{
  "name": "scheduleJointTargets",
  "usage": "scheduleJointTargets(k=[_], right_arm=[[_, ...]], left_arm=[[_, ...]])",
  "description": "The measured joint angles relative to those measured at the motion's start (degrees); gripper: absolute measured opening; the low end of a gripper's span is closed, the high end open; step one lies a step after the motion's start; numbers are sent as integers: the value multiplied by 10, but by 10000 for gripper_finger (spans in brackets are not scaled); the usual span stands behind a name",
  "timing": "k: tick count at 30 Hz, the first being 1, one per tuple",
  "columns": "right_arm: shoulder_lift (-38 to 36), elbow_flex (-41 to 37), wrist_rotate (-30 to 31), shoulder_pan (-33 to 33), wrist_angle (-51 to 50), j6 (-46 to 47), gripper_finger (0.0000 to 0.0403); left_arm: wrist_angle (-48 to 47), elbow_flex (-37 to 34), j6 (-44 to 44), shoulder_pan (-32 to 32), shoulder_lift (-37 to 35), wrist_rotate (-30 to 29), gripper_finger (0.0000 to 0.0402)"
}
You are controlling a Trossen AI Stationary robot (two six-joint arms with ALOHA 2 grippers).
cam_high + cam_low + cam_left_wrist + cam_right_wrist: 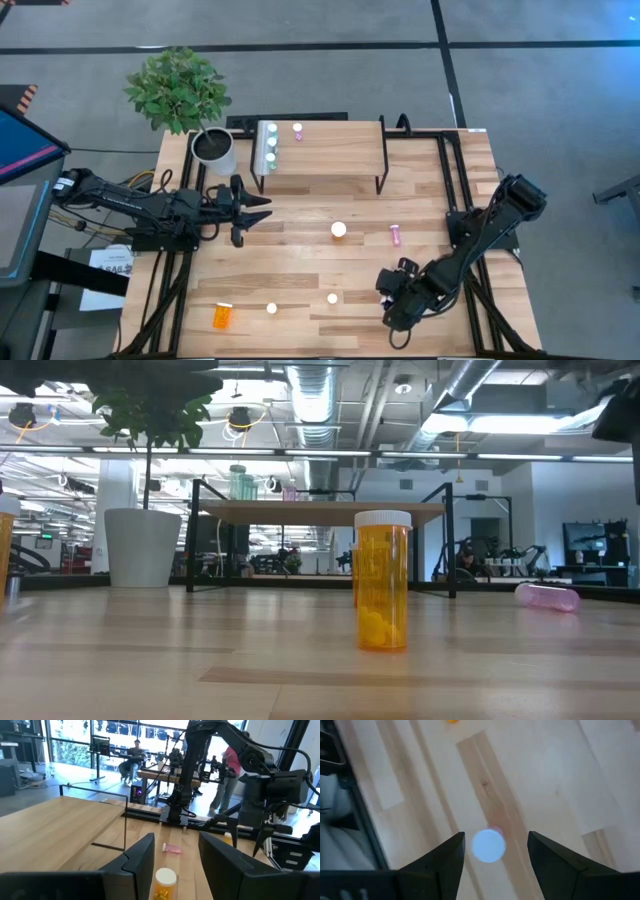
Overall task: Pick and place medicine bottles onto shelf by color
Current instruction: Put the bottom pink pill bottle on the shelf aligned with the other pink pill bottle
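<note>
Small, light, rigid plastic: pink bottle [488,845] upright on the table [440,190], seen cap-on between the spread fingers of the right gripper [495,851] hovering above, nothing clamped. Slick round wall, easily toppled; best pinched across the body just under the white cap. Left gripper [175,855] near the shelf [330,150], fingers apart and empty, facing an orange bottle [164,884]. Teal and pink bottles already on the smooth pale-wood shelf; another pink one [394,235] lying flat.
</note>
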Motion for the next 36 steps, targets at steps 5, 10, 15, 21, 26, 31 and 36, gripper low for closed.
scheduleJointTargets(k=[5,10,15,21,26,31,36], right_arm=[[0,0,-2,0,10,0,239],[0,0,-1,4,12,4,239],[0,0,6,13,6,9,239],[31,0,6,16,8,14,239],[56,0,-8,15,6,14,239],[56,0,-9,13,5,14,239],[55,0,-9,12,3,13,235]], left_arm=[[-4,0,-5,0,0,4,141],[-8,0,-9,0,0,4,142],[-8,0,-7,0,0,39,142],[-5,0,-6,0,0,55,142],[-6,0,-6,0,0,55,142],[-6,0,-6,0,0,55,141],[-6,0,-6,0,0,54,141]])
